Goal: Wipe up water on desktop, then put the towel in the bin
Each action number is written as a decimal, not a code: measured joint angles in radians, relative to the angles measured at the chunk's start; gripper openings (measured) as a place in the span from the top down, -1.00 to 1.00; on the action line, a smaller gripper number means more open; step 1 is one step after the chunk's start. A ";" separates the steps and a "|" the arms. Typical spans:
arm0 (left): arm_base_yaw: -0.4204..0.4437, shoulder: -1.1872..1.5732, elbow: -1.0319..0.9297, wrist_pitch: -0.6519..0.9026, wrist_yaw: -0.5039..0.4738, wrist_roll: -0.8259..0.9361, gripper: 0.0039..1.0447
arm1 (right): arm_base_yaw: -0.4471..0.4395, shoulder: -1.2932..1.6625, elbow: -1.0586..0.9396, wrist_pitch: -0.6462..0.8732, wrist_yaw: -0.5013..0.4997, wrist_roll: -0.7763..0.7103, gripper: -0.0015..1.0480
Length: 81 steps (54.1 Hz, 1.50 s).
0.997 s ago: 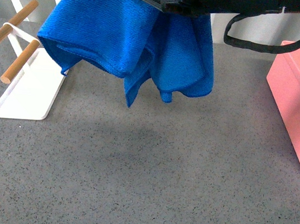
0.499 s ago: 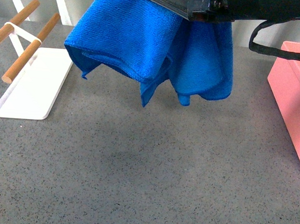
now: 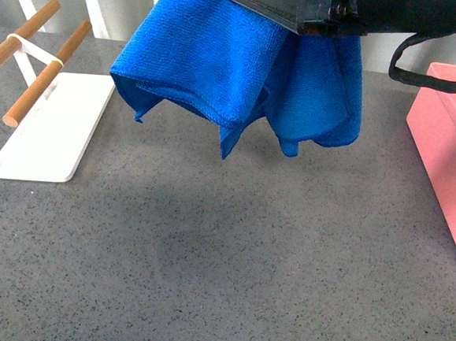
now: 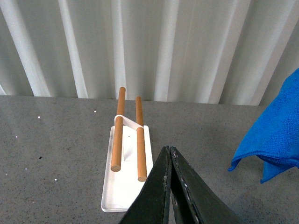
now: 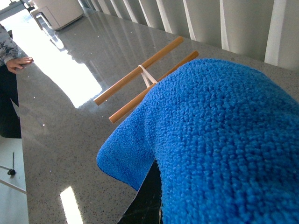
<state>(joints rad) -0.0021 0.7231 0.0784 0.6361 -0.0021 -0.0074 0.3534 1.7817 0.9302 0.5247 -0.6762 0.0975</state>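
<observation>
The royal-blue towel (image 3: 236, 68) hangs in folds from my right gripper (image 3: 303, 14), which is shut on it high above the desktop (image 3: 229, 257). The towel fills the right wrist view (image 5: 219, 140) and hides most of that gripper's jaws. A corner of it shows in the left wrist view (image 4: 275, 140). The salmon-pink bin (image 3: 452, 133) stands at the right edge, to the right of the hanging towel. My left gripper (image 4: 169, 154) is shut and empty, over the desktop (image 4: 56, 154) near the white tray. No water shows on the desktop.
A flat white tray (image 3: 53, 129) with two wooden rods (image 3: 41, 85) sits at the far left; it also shows in the left wrist view (image 4: 126, 172). A white ribbed wall (image 4: 149, 46) backs the desk. A black cable (image 3: 409, 78) loops off my right arm.
My right gripper has carried the hanging towel to the right, towards the bin. The tray is now uncovered. The left arm is not seen earlier.
</observation>
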 joint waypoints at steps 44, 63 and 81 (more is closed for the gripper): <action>0.000 -0.412 -0.056 -0.322 0.002 0.000 0.93 | 0.037 -0.003 0.008 -0.057 0.051 -0.045 0.93; 0.000 -0.536 -0.056 -0.445 0.002 0.000 0.93 | 0.038 0.011 0.005 -0.039 0.054 -0.045 0.93; 0.000 -0.719 -0.056 -0.634 0.002 0.000 0.93 | 0.031 0.014 -0.005 -0.039 0.055 -0.050 0.93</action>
<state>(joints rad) -0.0021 0.0040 0.0223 0.0017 0.0002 -0.0071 0.3847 1.7958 0.9257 0.4854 -0.6212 0.0475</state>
